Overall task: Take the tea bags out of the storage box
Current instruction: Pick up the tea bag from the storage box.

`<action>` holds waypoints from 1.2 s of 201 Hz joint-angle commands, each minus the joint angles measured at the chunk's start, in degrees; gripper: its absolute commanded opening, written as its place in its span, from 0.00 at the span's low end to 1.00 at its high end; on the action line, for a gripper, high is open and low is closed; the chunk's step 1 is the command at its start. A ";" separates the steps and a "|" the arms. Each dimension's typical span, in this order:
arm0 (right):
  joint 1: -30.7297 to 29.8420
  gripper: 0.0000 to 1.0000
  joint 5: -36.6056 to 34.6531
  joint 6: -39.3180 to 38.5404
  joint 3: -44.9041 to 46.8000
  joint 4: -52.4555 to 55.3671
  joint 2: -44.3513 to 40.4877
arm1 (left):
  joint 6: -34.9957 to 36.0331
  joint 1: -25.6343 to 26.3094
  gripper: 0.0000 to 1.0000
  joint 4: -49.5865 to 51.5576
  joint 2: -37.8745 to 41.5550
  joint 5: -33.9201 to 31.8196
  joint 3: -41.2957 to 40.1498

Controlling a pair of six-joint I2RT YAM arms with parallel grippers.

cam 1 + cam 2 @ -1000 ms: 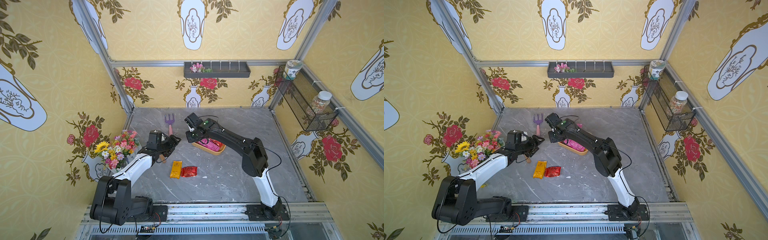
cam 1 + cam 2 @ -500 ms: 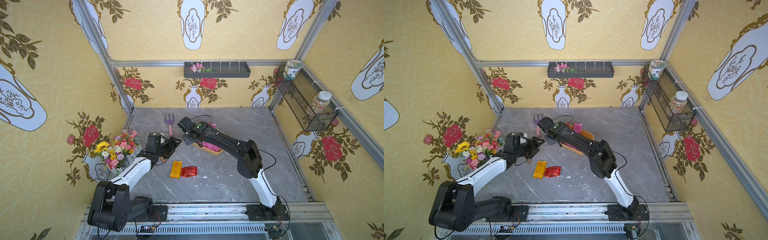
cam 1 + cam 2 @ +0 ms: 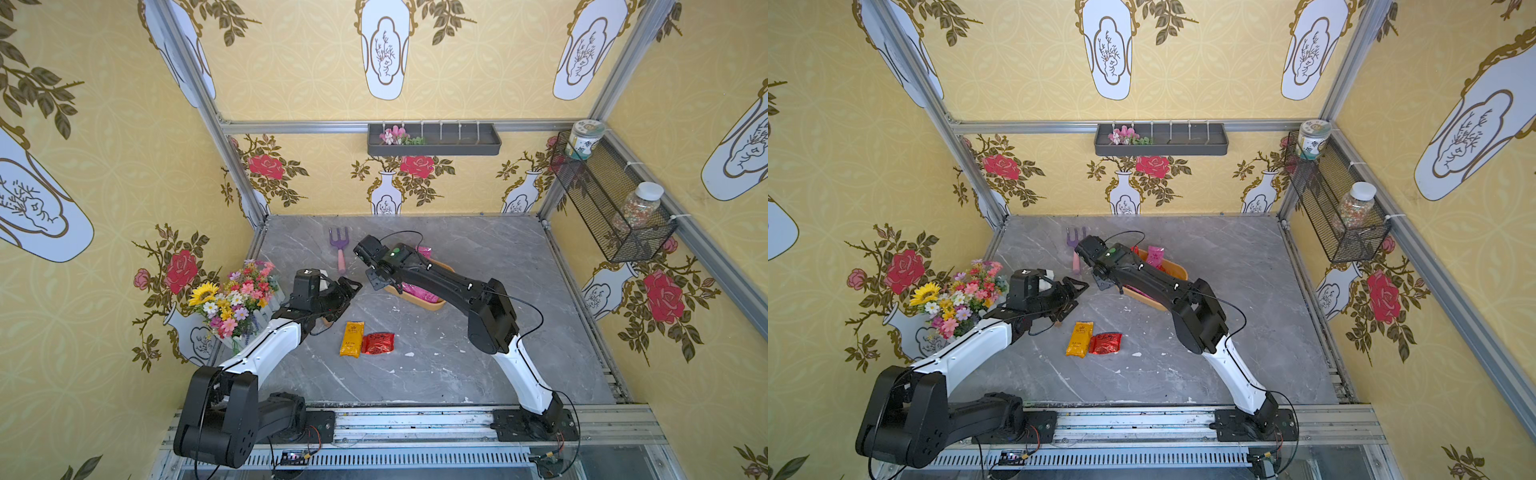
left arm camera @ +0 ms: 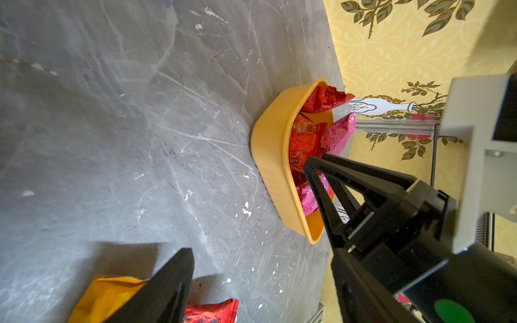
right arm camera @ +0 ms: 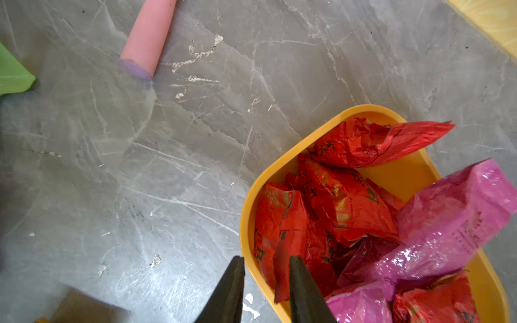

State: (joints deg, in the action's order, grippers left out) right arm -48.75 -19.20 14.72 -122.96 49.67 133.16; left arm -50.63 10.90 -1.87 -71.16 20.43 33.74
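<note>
The box (image 4: pixel 268 145) stood on the table (image 3: pixel 457 365) with most tea bags (image 5: pixel 344 201) inside it, red and pink ones, some leaning over the rim. Only a yellow bag (image 3: pixel 351 338) and a red bag (image 3: pixel 378 343) lay outside, side by side. The right gripper (image 5: pixel 267 268) had its jaws a little apart, over the red bags at the box's end, probably about to grip one. The left gripper (image 4: pixel 247 207) pointed at the box with jaws wide and empty, likely ready for the next bag.
</note>
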 commanded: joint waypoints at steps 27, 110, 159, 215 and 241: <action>-0.07 0.29 -2.30 -0.31 -0.35 -0.19 0.52 | 0.18 -0.25 0.83 -2.00 -0.48 1.59 -0.34; 0.03 0.09 -3.45 -0.44 -0.34 -0.72 0.65 | 0.45 -0.59 0.83 -2.39 -1.08 1.89 -0.86; -0.24 0.00 -4.91 -0.29 0.58 -1.22 -1.42 | 0.18 -0.61 0.82 -2.44 -0.48 2.24 -0.60; -0.47 0.00 -5.26 0.03 2.36 -1.88 -6.63 | -0.87 -0.44 0.81 -2.47 1.31 2.99 -0.86; -0.65 0.00 -5.38 0.26 3.37 -1.77 -9.64 | -1.61 0.54 0.81 -2.53 2.49 2.70 -0.80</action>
State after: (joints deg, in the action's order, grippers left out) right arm -49.08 -23.77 14.52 -120.46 49.19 126.04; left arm -51.55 10.68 -3.20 -69.45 22.68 33.19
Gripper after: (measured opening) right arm 0.070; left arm 0.811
